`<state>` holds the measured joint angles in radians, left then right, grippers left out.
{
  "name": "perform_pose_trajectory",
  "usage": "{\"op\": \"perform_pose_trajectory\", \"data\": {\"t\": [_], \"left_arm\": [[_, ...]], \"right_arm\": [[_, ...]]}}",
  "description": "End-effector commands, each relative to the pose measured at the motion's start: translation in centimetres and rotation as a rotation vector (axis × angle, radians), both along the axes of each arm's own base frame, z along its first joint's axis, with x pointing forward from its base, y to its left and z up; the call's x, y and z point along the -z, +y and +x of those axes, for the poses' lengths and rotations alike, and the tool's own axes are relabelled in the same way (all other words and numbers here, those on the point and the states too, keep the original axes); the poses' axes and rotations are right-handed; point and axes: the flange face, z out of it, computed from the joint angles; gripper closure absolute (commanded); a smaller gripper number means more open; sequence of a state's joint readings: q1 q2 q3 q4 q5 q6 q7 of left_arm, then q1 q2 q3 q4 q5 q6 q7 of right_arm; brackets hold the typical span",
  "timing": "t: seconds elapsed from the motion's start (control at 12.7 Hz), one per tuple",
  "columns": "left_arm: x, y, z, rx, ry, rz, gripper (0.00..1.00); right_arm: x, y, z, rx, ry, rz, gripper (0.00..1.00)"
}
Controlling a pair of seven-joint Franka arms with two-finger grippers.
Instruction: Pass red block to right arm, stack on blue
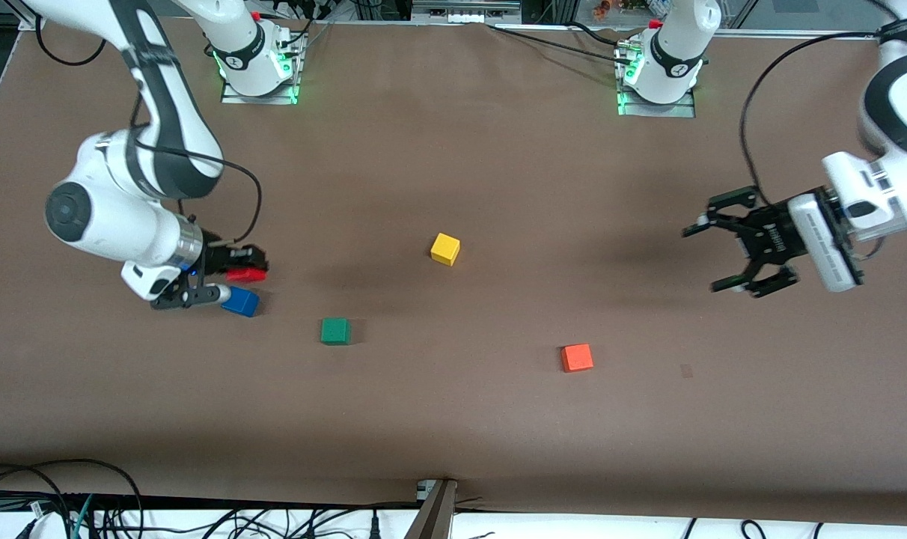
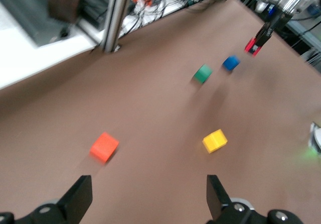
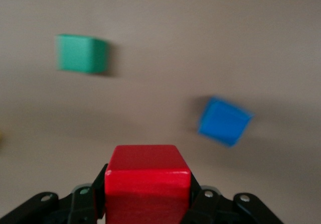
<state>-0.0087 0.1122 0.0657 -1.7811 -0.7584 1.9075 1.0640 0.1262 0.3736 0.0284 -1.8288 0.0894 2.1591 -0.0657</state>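
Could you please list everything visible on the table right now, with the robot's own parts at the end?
red block: one, red, held in the right claw, up beside the blue block
blue block: one, blue, on the table at the right arm's end
green block: one, green, nearer the front camera than the yellow block
yellow block: one, yellow, mid-table
orange-red block: one, toward the left arm's end
table: one, brown
right claw: shut on the red block
left claw: open, empty, moving over the left arm's end

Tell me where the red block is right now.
The red block is clamped in the right gripper, in the air beside the blue cube, at the right arm's end of the table.
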Motion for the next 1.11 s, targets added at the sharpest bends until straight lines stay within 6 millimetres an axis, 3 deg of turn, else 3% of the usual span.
{"op": "perform_pose_trajectory", "data": {"t": [0.0,0.16,0.39,0.63,1.03], "left_arm": [[-1.9,3.1,-2.3,-0.05,0.072,0.182,0.0],[-3.0,4.8,-3.2,-0.117,0.11,0.314,0.0],[-5.0,7.5,-4.5,-0.236,0.182,0.447,0.0],[-8.0,6.9,-5.6,-0.358,0.296,0.589,0.0],[-9.9,5.9,-7.1,-0.58,0.478,0.657,0.0]], "right_arm": [[3.4,-3.5,3.0,-0.043,-0.093,-0.07,0.99],[6.4,-4.8,3.8,-0.089,-0.155,-0.065,0.99],[6.8,-5.0,2.3,-0.094,-0.129,-0.066,0.99],[6.2,-5.0,0.2,-0.101,-0.113,-0.069,0.99],[7.4,-4.9,-1.4,-0.13,-0.107,-0.086,0.98]]}}
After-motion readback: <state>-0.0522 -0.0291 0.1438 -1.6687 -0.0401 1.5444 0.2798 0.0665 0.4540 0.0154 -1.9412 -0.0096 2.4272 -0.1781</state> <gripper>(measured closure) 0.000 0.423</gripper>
